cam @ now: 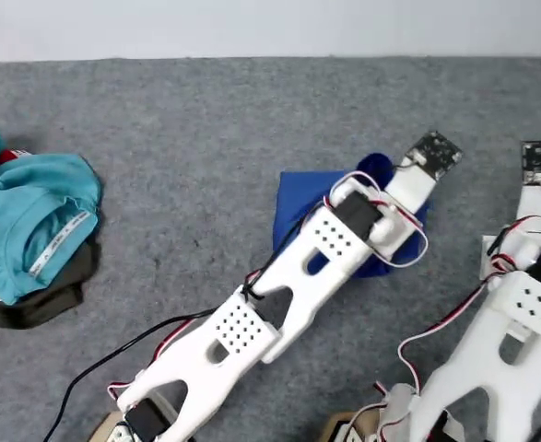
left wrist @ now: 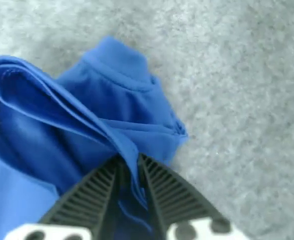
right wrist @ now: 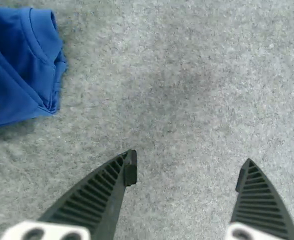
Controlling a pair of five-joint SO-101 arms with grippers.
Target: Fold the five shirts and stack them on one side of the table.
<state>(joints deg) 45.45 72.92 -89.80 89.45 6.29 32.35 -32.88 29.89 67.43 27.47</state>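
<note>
Our left claw [left wrist: 130, 169] is clamped on a raised fold of the blue shirt [left wrist: 111, 95], which lies directly beneath it. Our right claw [right wrist: 187, 170] hangs wide open and empty beside the shirt. We judge folding to be the step in hand; the next move calls for laying that fold flat across the shirt.

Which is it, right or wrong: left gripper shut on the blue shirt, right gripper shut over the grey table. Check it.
Wrong on one point: the right gripper is open over the grey table, as the right wrist view shows. The left gripper is shut on the blue shirt.
</note>
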